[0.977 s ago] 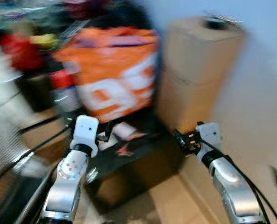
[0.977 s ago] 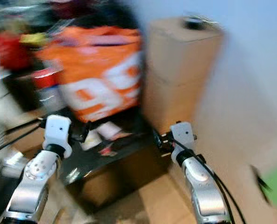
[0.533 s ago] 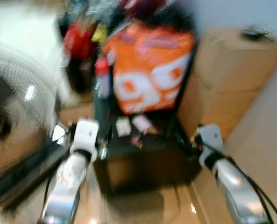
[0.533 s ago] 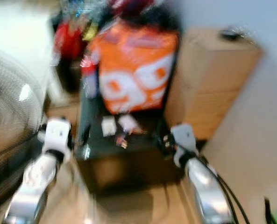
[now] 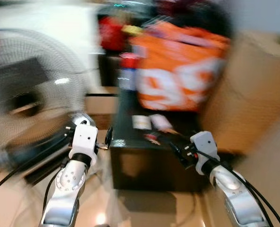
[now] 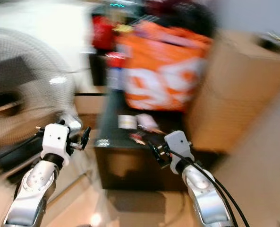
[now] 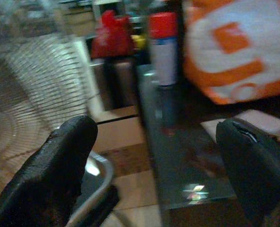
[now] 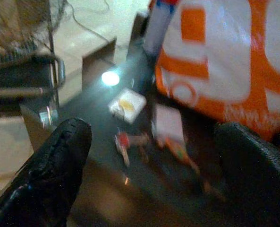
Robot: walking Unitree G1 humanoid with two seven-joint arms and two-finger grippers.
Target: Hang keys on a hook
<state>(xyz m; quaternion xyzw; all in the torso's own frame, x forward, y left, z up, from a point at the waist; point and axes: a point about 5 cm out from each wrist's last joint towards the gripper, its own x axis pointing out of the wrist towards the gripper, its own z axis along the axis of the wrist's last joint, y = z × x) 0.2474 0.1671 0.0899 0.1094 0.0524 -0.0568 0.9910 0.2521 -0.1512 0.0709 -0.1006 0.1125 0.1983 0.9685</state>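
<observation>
Two grippers of ours hover low in the frame with fingers apart: left gripper off the dark glossy surface's left edge, right gripper at its front. We see small red-tagged keys lying mid-frame on it, before the big orange-and-white bag. A round wire fan blurs at left.

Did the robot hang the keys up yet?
Not yet. Both pincers, left and right, are open and empty. Small things that may be the keys lie on the dark table by the orange bag. Picking up and hanging remain.
</observation>
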